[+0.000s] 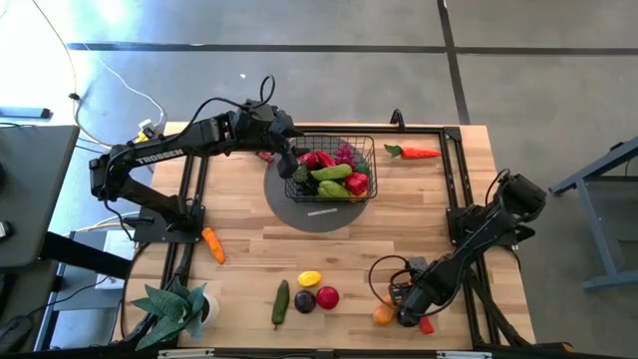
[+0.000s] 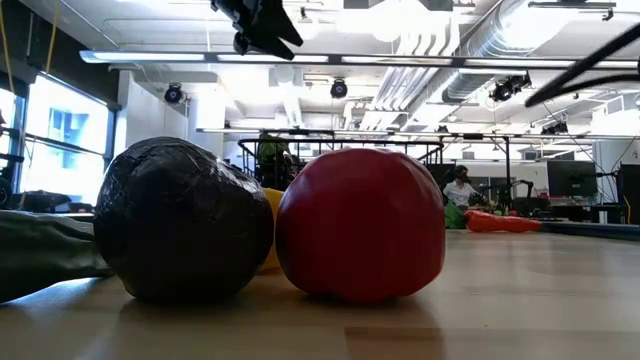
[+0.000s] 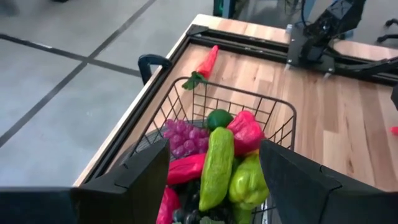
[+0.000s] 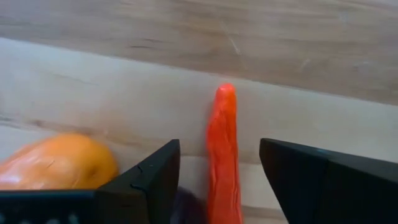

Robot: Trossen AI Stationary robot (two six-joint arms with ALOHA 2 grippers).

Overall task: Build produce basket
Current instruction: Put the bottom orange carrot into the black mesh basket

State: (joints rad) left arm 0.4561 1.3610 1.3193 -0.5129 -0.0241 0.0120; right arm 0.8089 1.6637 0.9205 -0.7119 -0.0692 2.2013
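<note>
While I watch from above, the basket [image 1: 334,170] sits in the upper middle of the frame on a round grey mat [image 1: 299,209], already holding produce: grapes [image 3: 183,137], a cucumber [image 3: 216,165], a red pepper [image 3: 247,130] and a green pepper [image 3: 249,182]. My left gripper [image 1: 292,168] hangs at the basket's left rim with its fingers spread and nothing between them.

My right gripper [image 1: 407,311] is low at the lower right of the table, jaws apart around a slim red-orange piece [image 4: 224,155], possibly a carrot or chilli; I cannot tell whether the fingers touch it. An orange fruit [image 4: 59,162] lies just beside it.

At lower centre I see a second cucumber [image 1: 280,302], a yellow piece [image 1: 310,279], a plum [image 1: 305,300] and a red apple [image 1: 327,296]. A carrot [image 1: 213,244] lies at mid-left, another [image 1: 413,153] at the upper right. A plant [image 1: 174,311] stands at the lower left.
</note>
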